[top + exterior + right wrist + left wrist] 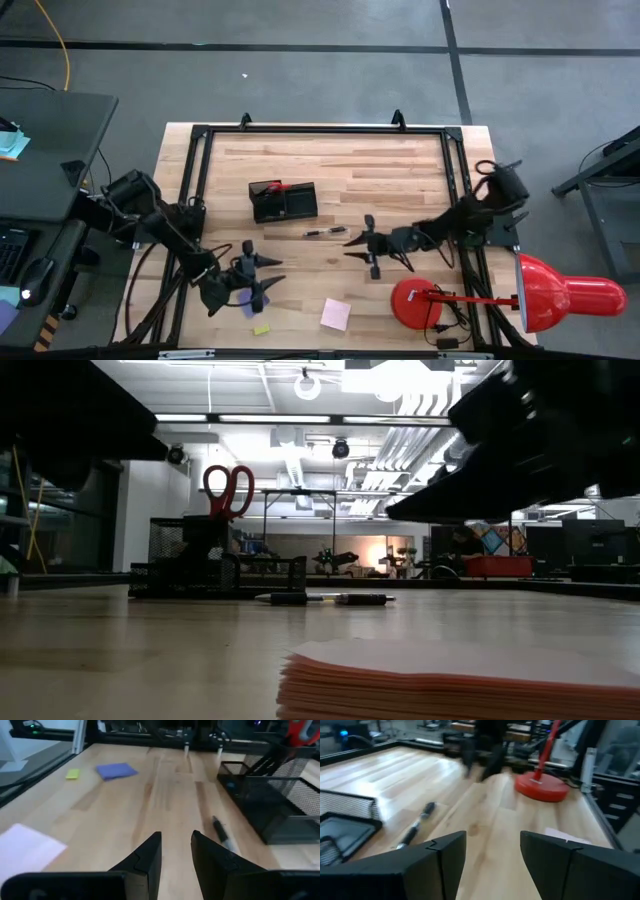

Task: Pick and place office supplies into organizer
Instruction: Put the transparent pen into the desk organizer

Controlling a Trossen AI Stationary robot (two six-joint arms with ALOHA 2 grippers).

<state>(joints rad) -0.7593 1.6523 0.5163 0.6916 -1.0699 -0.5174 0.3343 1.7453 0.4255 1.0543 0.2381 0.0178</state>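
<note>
A: Where does the organizer (285, 200) sit?
B: Upper middle of the counter (400, 170), with the scissors (228, 490) standing in it.

A: And the pen (325, 232)?
B: Just right of and below the organizer, lying flat.

A: The note pads?
B: One note pad (336, 314) lies near the bottom edge, centre. The other pad (116, 770) and the eraser (261, 329) are left of it.

A: The lamp (420, 302)?
B: Lower right; its base rests on the counter.
</note>
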